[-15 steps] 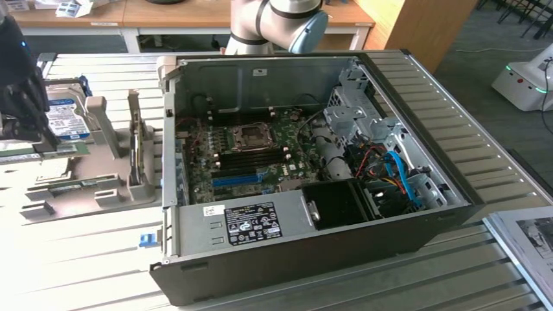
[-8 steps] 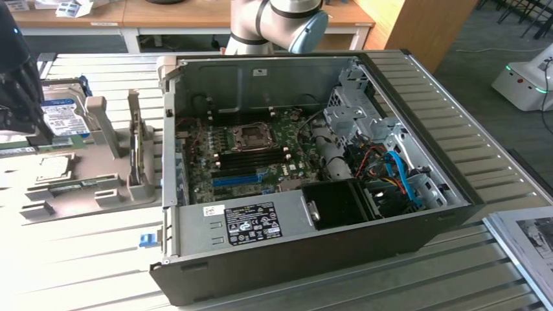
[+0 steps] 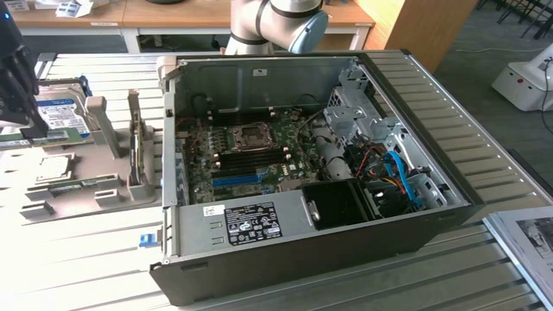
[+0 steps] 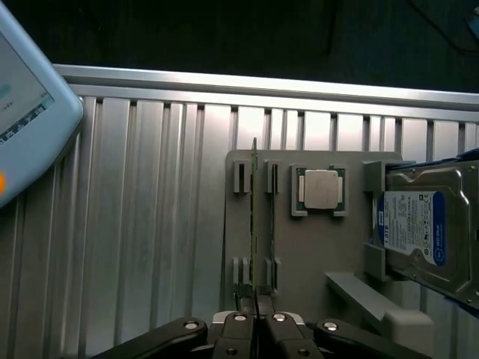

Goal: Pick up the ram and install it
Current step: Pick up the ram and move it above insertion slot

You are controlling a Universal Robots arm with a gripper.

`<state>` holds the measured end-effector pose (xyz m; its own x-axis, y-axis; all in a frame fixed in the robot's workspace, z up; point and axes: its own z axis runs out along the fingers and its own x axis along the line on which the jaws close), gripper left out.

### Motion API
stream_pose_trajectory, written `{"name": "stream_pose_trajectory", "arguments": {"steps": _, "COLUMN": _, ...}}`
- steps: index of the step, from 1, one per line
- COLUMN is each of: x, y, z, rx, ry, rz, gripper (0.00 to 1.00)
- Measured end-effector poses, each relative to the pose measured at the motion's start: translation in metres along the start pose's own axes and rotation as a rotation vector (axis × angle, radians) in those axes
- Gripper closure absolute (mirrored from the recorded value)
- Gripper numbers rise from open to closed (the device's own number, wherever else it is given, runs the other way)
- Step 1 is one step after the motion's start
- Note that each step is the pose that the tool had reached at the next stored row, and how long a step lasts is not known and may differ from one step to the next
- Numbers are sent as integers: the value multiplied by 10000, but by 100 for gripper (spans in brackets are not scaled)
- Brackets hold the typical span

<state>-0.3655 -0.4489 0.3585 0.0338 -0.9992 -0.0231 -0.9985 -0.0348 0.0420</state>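
One gripper (image 4: 256, 310) has its two fingers pinched almost together on one end of a single ram (image 4: 254, 217), a thin green stick seen edge-on and reaching straight out from the fingertips. The ram hangs over one gray tray (image 4: 299, 254), in line with the tray's small slotted holders. The tray also carries one square processor chip (image 4: 320, 187) and one blue-labelled hard drive (image 4: 423, 228) propped in a stand. Bare slats of the metal table (image 4: 150, 224) lie open beside the tray, running out to the table's straight edge with dark floor beyond. One pale, blue-rimmed device (image 4: 30, 112) sits apart from the tray across those slats. In the exterior view the ram (image 3: 48, 137) is at the far left of the frame, well apart from the one open computer case (image 3: 311, 259) in the middle. The case's side is off, exposing one motherboard (image 3: 250, 155) with clear room above it, walled in by the case rim.
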Motion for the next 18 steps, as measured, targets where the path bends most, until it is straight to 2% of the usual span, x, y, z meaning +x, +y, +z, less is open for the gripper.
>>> {"name": "stream_pose_trajectory", "arguments": {"steps": 18, "x": -6, "y": 11, "z": -259, "rx": -5, "ry": 0, "rz": 0, "gripper": 89}}
